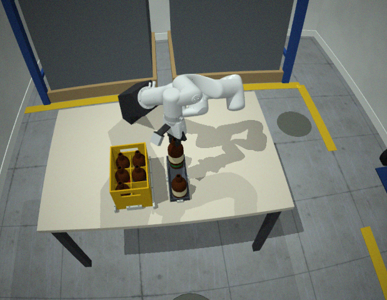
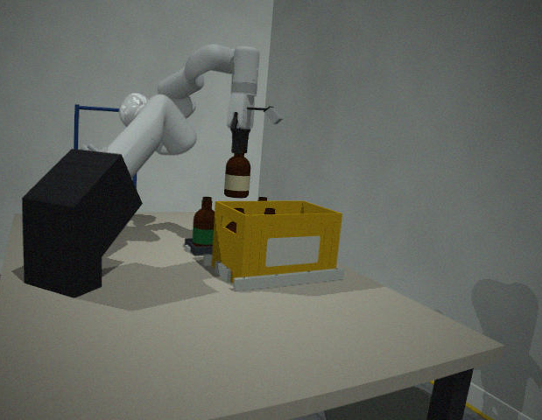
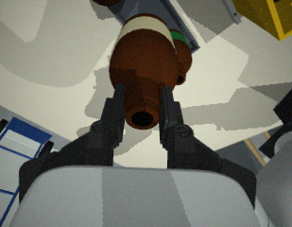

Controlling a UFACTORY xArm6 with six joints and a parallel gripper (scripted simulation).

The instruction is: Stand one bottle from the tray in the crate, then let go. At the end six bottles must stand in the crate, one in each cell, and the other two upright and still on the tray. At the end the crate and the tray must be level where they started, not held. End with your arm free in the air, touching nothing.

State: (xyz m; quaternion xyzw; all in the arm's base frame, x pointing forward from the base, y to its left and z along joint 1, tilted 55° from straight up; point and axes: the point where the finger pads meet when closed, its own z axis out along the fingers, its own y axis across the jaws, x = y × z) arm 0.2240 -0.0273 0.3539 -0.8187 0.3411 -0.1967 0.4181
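My gripper (image 1: 176, 139) is shut on the neck of a brown bottle with a cream label (image 1: 175, 155) and holds it upright in the air above the far end of the dark tray (image 1: 174, 176). In the exterior view the held bottle (image 2: 237, 175) hangs under the gripper (image 2: 239, 142), higher than the rim of the yellow crate (image 2: 279, 239). The wrist view shows the fingers clamping the bottle's neck (image 3: 143, 61). A green-labelled bottle (image 2: 203, 224) and a cream-labelled bottle (image 1: 179, 186) stand on the tray. The crate (image 1: 131, 175) holds several bottles; its front right cell (image 1: 139, 185) is empty.
The arm's black base box (image 1: 134, 103) stands on the table behind the crate and shows large at the left of the exterior view (image 2: 72, 221). The crate sits just left of the tray. Grey panels and blue posts stand behind the table.
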